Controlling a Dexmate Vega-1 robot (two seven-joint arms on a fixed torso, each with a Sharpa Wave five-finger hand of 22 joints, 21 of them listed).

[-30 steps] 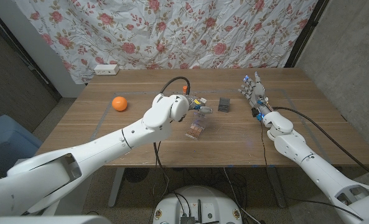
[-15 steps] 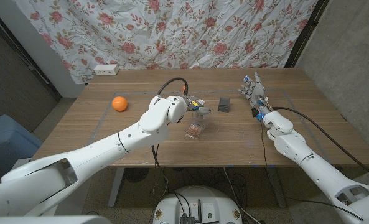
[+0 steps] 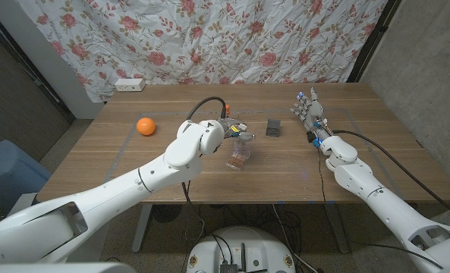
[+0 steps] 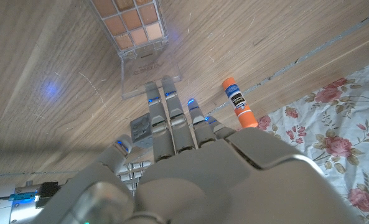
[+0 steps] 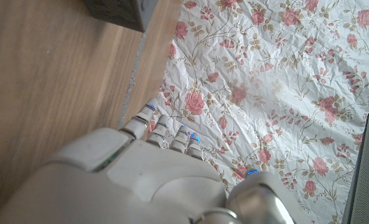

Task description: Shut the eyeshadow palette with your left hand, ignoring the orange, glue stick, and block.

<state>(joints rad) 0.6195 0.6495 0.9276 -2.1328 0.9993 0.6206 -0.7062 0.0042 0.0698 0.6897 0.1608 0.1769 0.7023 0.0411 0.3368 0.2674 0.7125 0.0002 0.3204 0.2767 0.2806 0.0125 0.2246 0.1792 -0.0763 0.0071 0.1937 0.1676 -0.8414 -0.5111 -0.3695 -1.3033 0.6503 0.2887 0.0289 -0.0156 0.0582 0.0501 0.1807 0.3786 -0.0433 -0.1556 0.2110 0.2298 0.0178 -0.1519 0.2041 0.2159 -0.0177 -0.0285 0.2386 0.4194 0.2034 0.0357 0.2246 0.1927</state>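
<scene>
- The left arm has slid toward the robot's own left since the earlier pictures, and the left robot hand (image 3: 238,130) has stayed at about the same height over the makeup box.
- The makeup box (image 3: 240,157) lies on the wooden counter (image 3: 178,197), near the middle, and it is not shut yet.
- In the left wrist view I can see its little squares of colour (image 4: 129,23) and its clear lid (image 4: 145,74) tipped out toward the hand.
- The fingers (image 4: 169,118) of the left robot hand are straight and side by side. They hold nothing. Their tips are at the edge of the clear lid, but I cannot tell if they touch it.
- The right robot hand (image 3: 307,110) stands on the far right of the counter with its fingers up and apart, holding nothing.
- The glue stick (image 4: 237,103) lies just beside the left fingers. The dark block (image 3: 273,127) is a bit further to the right. The orange (image 3: 145,126) is well apart, on the left.
- What could go wrong, I think: the box looks light, so a push that goes sideways could just slide it along the counter and the lid would stay up.
- The fingers could also slip off the smooth lid, or bump the glue stick and make it roll.
</scene>
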